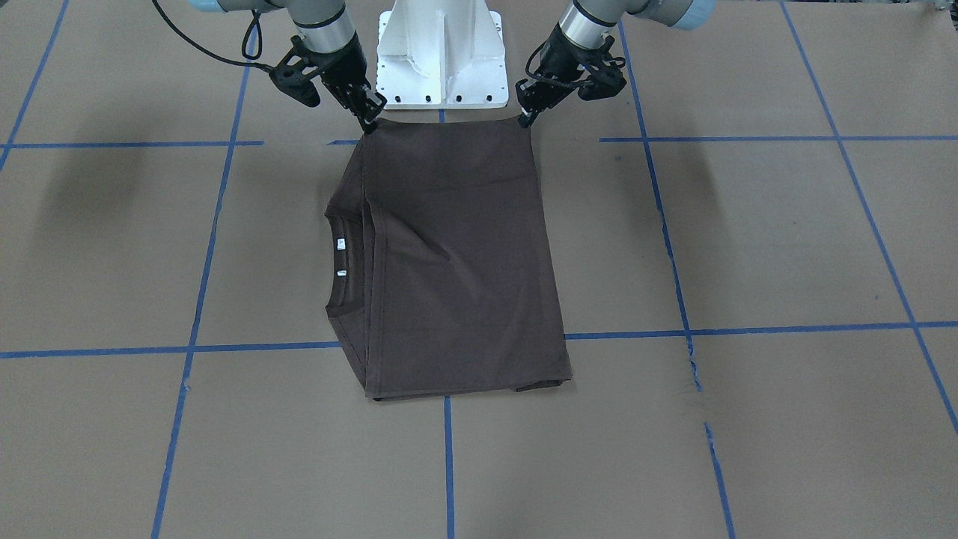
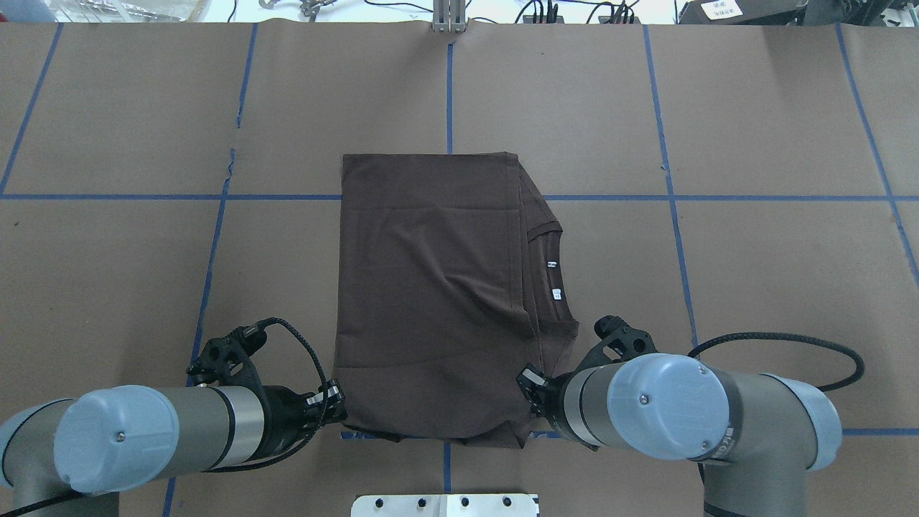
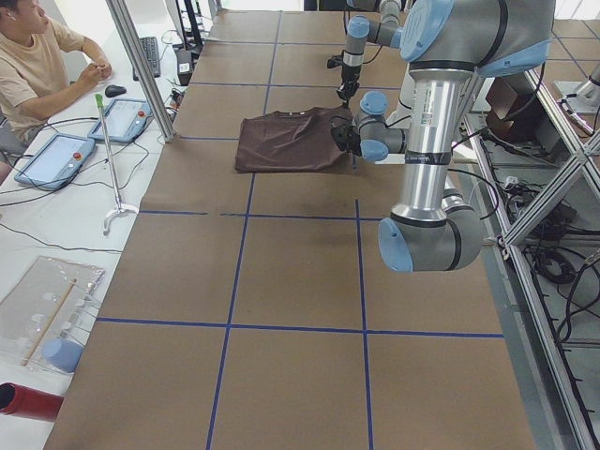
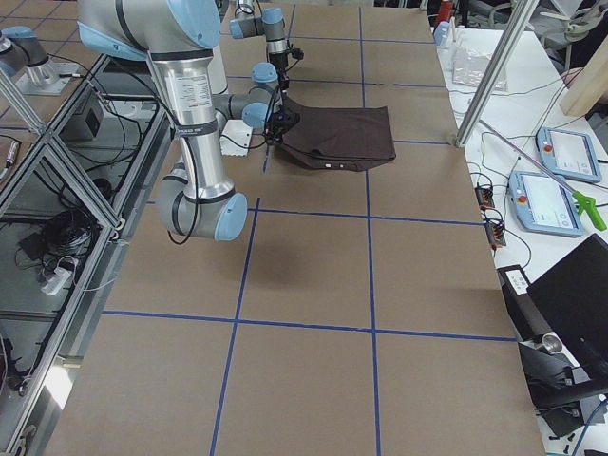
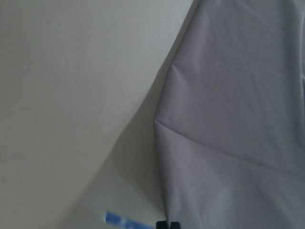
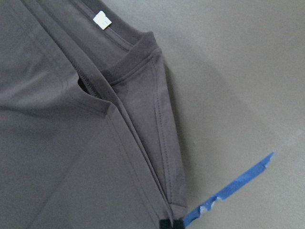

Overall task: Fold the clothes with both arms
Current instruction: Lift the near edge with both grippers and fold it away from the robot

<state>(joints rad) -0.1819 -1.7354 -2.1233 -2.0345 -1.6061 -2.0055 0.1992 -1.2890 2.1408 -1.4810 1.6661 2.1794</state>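
T-shirt (image 1: 456, 254), dark brown, lies at the centre of the bench (image 1: 748, 239), already folded to a rectangle of several layers. Collar (image 1: 346, 262) and white neck labels (image 1: 340, 243) show along its left side in the front-facing view. Its top edge, nearest the white pedestal (image 1: 441, 60), runs straight between the two arms.

Right arm (image 1: 322, 30), upper left of that frame: right jaws look pinched shut on the shirt's top left corner. Left arm (image 1: 599, 19), upper right: left jaws likewise closed on the top right corner.

Judgement: light, limp, thin knit. It will sag between the two holds, and layers may slide apart if only the top ply is caught. Best taken at the corners, all plies together. Not fragile.

Around: blue tape lines (image 1: 786, 327) on the brown cover. The pedestal just behind the held edge is the closest obstacle. A black cable (image 2: 790, 337) loops beside the right arm, apart from the shirt. A person (image 3: 37, 56) sits well away, upper left of the left side view.
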